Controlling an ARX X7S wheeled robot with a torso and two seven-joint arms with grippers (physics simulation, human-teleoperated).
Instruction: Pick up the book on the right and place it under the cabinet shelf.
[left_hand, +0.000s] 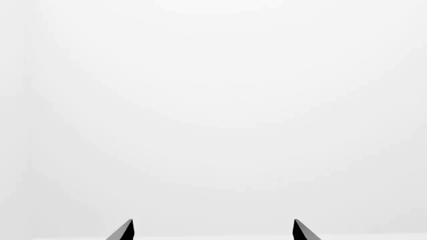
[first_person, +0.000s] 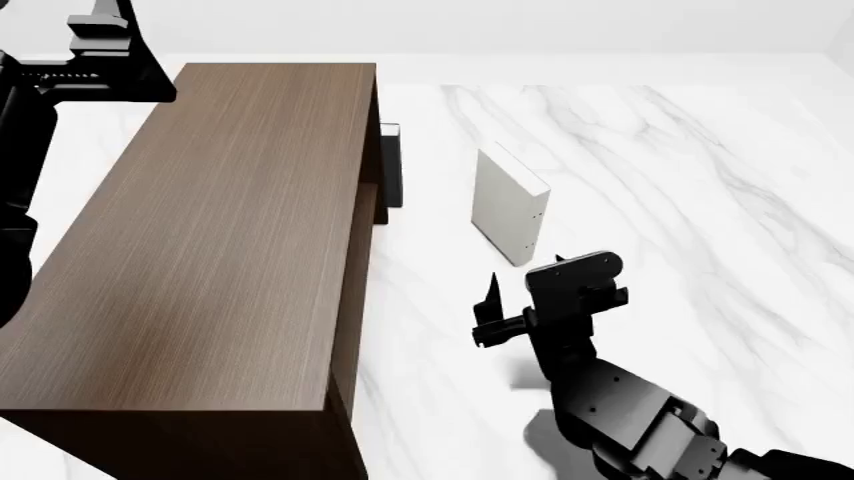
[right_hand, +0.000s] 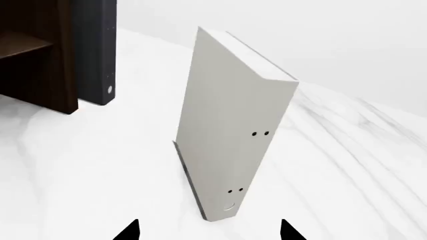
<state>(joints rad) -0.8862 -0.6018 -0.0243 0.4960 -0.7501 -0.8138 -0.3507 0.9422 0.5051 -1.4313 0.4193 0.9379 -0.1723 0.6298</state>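
Your right gripper, jaws apart and empty, points at the thin, plain white-grey hardback book, which stands upright on the white marble tabletop straight ahead of it, spine edge facing you and long axis vertical. That arm is far nearer; the left gripper, also parted, faces blank white. The tall dark-brown wood-grain cabinet stands well left of the book. Tiny dark dots mark the spine; no print.

A white marble table carries a dark wood cabinet, a white book standing upright, and a dark book beside the cabinet.
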